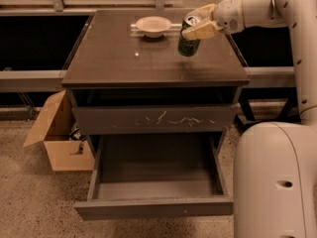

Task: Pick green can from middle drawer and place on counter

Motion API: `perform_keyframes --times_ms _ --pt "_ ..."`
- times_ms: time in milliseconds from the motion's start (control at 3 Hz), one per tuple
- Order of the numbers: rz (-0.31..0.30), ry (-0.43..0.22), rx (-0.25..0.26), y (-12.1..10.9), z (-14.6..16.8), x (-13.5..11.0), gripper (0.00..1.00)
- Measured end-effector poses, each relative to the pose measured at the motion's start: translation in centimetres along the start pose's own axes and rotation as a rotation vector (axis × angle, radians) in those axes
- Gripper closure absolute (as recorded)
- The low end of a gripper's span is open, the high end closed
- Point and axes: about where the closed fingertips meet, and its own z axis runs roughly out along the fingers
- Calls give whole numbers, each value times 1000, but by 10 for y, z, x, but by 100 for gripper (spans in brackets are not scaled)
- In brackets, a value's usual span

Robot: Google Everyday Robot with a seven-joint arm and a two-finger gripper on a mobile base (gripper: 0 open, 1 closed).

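Observation:
The green can (188, 44) is dark green with a silver top and stands tilted at the counter's (124, 58) right rear part, its base at or just above the surface. My gripper (198, 25) reaches in from the right and is shut on the can's upper half. The middle drawer (153, 207) is pulled open below, and its smooth grey inside is empty.
A white bowl (153, 25) sits at the counter's back centre, left of the can. A drawer front with pale scratches (153, 119) is shut above the open drawer. An open cardboard box (59, 138) stands on the floor at left. My white arm (275, 182) fills the lower right.

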Motion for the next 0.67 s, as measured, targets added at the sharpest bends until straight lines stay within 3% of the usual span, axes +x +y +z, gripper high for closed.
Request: perform_keyframes --times_ms 333,667 --pt "33 18 -22 2 10 7 100" --pt "64 32 -32 3 16 15 82"
